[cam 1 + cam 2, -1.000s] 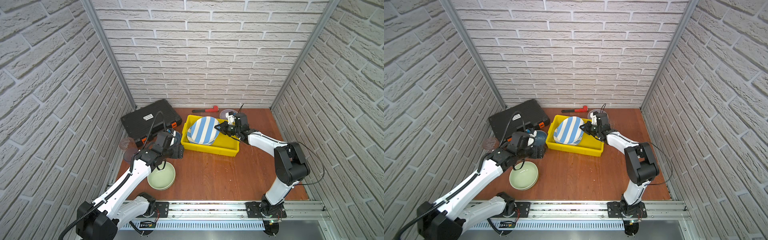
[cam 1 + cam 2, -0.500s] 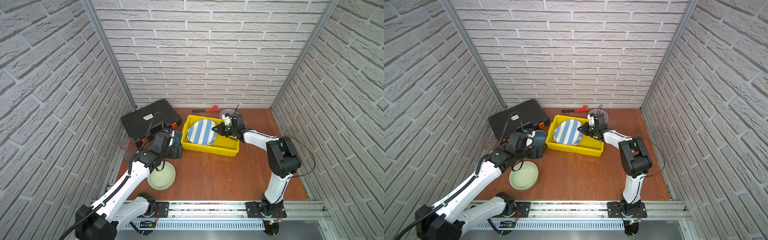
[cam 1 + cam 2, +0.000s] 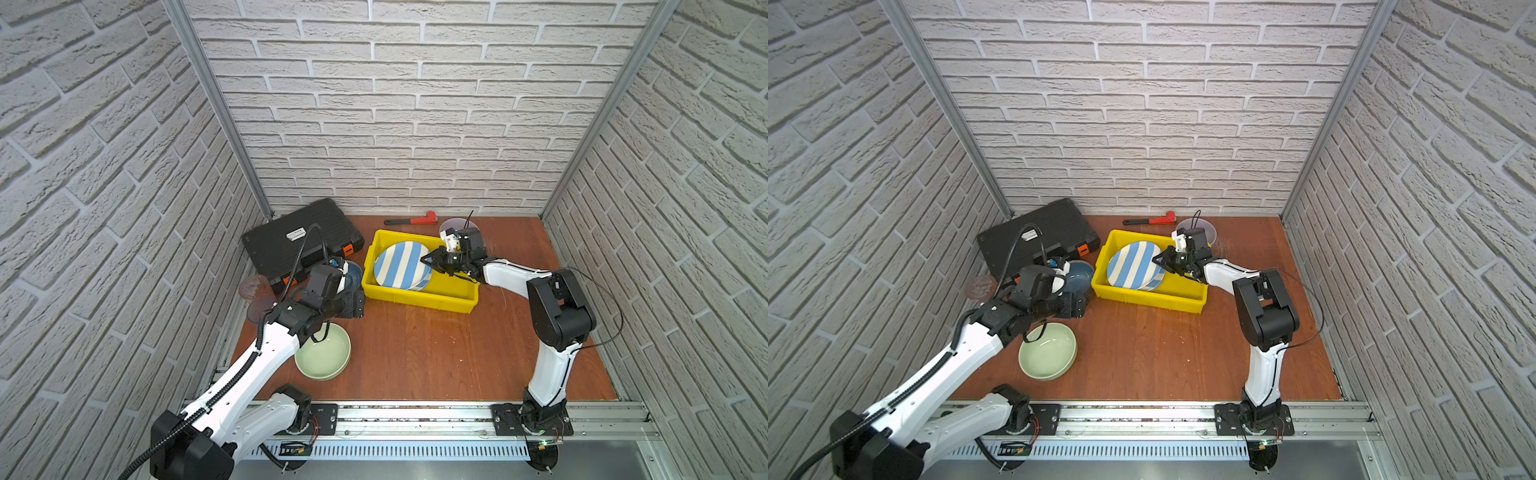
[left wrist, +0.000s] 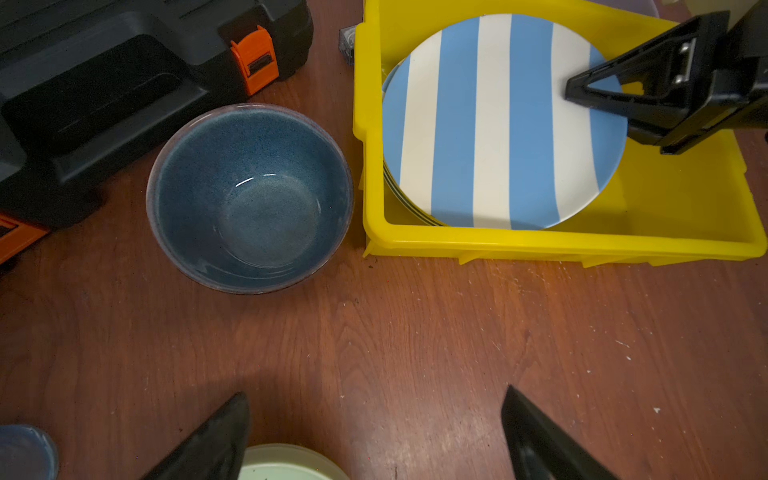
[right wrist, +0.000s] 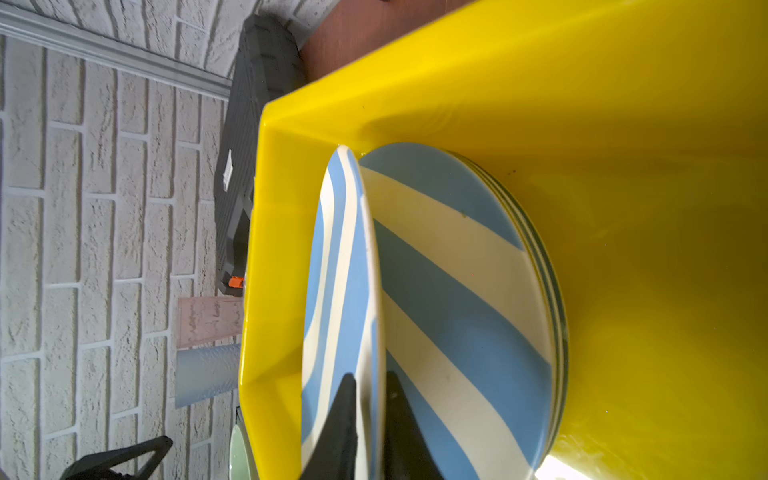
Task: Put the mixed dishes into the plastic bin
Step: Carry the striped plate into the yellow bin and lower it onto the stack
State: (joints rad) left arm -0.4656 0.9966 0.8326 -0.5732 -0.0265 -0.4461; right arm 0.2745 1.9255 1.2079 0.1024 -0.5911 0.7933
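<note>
striped plate [image 3: 1133, 266] inside yellow bin [image 3: 1150, 301] | right hand [image 3: 1158, 262] at its rim | green bowl [image 3: 1047, 351] outside bin

The yellow rectangular plastic bin [image 3: 419, 297] near the worktop's [image 3: 424, 357] back edge holds a blue-white striped round plate [image 3: 401, 266] in its left half. A blue ceramic bowl [image 4: 249, 199] sits just left, and a black ribbed tool case [image 3: 291, 237] occupies the back-left corner.

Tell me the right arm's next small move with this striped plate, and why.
Probably ease the jaws open to let it go. The right gripper pinches the rim of the striped plate, which is tilted within the yellow bin, close over the stack of plates lying there, so it should settle onto them.
</note>
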